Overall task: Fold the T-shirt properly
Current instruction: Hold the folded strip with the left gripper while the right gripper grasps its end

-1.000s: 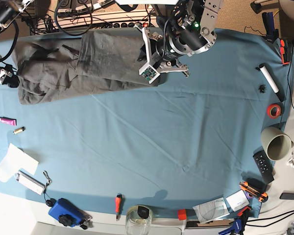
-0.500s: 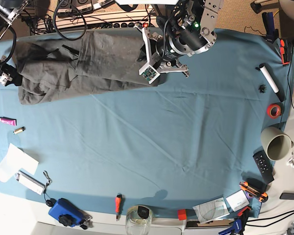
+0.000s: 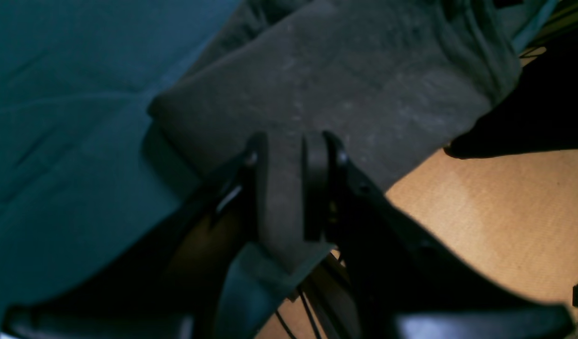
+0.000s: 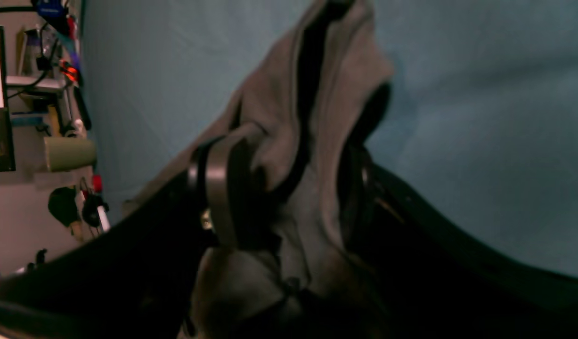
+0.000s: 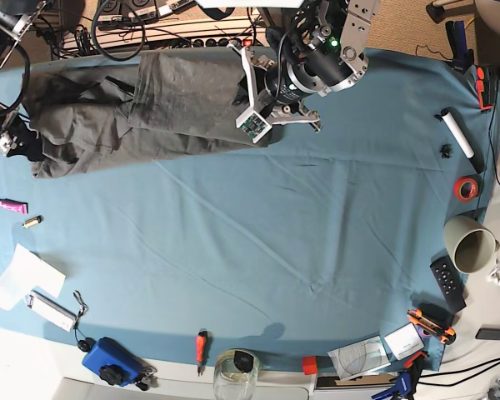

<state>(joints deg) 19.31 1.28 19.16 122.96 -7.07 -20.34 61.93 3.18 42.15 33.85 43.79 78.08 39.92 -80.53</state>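
1. The T-shirt (image 5: 142, 108) lies stretched along the far edge of the desk (image 5: 275, 250), on its blue-teal cloth, bunched in folds toward the right arm's end.
2. The left fingers (image 3: 312, 188) hover part open above a flat edge of the T-shirt (image 3: 345, 89), at the shirt's end nearest the orange tape roll (image 5: 465, 188).
3. The right fingers (image 4: 218, 197) stand wide above a thick gathered bunch of the T-shirt (image 4: 312, 117) at its opposite end.
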